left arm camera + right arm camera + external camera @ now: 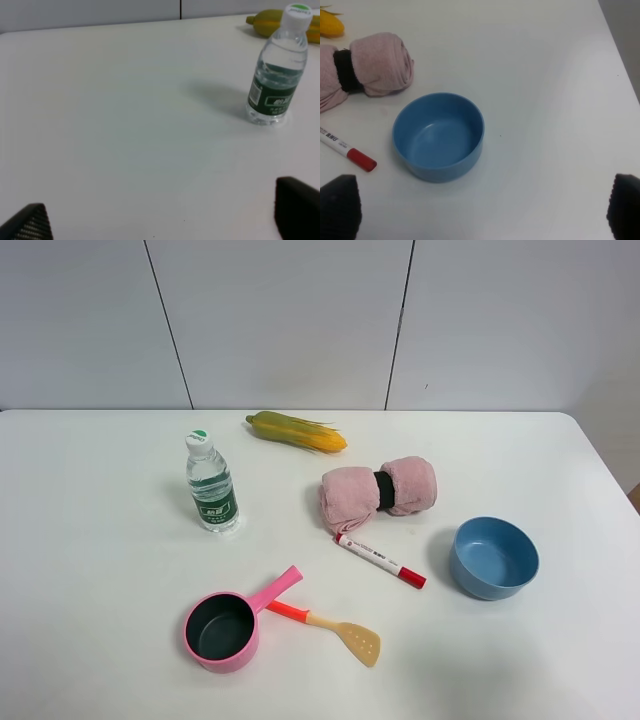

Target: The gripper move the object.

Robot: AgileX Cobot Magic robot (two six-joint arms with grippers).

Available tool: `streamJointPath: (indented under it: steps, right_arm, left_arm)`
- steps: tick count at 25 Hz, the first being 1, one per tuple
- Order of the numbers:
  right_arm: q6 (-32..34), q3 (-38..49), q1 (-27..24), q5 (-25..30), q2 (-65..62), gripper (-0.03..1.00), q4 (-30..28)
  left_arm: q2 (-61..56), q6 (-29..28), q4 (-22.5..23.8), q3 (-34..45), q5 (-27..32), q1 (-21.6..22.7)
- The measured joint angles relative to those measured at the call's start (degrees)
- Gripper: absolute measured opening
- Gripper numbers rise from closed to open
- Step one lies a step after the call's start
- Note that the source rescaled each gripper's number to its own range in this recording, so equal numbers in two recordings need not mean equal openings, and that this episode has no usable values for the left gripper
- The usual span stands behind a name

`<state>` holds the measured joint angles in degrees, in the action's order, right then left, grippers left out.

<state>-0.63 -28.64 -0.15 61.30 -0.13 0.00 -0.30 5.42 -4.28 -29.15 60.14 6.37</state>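
Note:
The white marker pen (380,560) with a red cap lies flat on the white table, between the pink towel roll and the blue bowl. In the right wrist view its capped end (350,151) shows beside the bowl. My right gripper (482,210) is open and empty, above the table on the near side of the bowl, apart from the pen. My left gripper (160,220) is open and empty over bare table, some way from the water bottle. Neither arm shows in the exterior high view.
A blue bowl (494,558) sits right of the pen, a rolled pink towel (378,494) just behind it. A water bottle (211,483), a corn cob (296,431), a pink saucepan (226,626) and an orange-handled spatula (330,626) stand further left.

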Motion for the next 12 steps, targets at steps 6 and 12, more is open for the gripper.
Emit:
streamJointPath:
  steps: [6, 12]
  right_arm:
    - [0.0, 0.0, 0.0, 0.0, 0.0, 1.0, 0.0]
    - [0.0, 0.0, 0.0, 0.0, 0.0, 1.0, 0.0]
  left_arm:
    - [0.0, 0.0, 0.0, 0.0, 0.0, 0.0]
    - [0.0, 0.0, 0.0, 0.0, 0.0, 0.0]
